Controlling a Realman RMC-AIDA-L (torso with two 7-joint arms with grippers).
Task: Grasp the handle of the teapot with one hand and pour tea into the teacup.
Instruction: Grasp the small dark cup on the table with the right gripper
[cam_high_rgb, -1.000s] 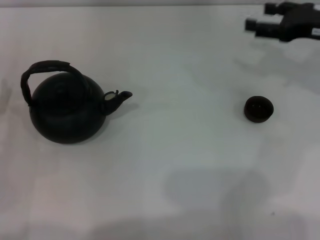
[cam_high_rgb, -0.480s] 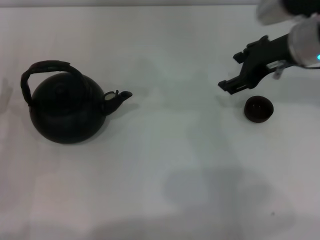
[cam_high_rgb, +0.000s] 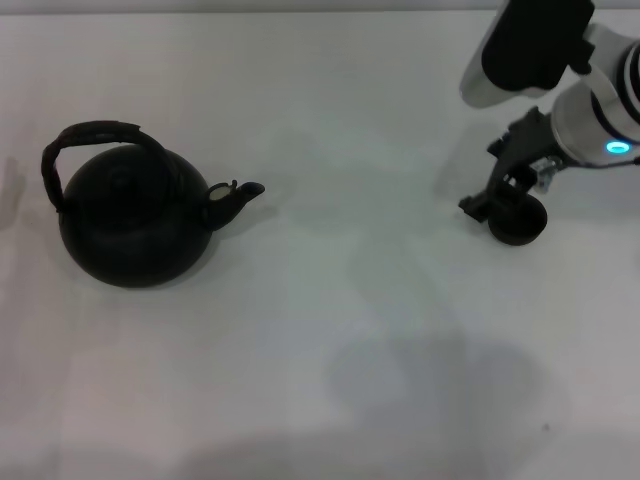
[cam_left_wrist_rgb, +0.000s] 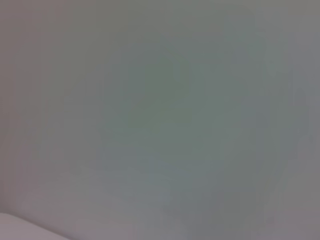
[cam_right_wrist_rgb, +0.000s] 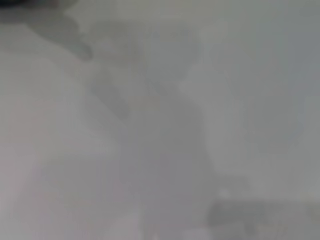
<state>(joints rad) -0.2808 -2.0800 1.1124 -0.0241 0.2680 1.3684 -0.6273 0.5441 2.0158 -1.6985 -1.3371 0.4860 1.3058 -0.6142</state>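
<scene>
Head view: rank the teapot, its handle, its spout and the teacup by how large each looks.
1. The teapot, largest by far.
2. The handle, an arch over the pot's top.
3. The teacup and the spout look about alike; the right pincer covers part of the cup, so no ranking between them.

The teapot (cam_high_rgb: 132, 226) looked like dark cast metal or glazed ceramic, black with a dull, faintly satin sheen. Its handle (cam_high_rgb: 88, 143) appeared rougher, a flat matt band with a slightly woven or wrapped texture. The teacup (cam_high_rgb: 520, 224) was black and matt on the outside. The surface (cam_high_rgb: 330, 330) was white, smooth and matt. The right gripper (cam_high_rgb: 492, 198) had matt black plastic-looking fingers, and the arm behind it carried glossy white and silvery housings.
</scene>
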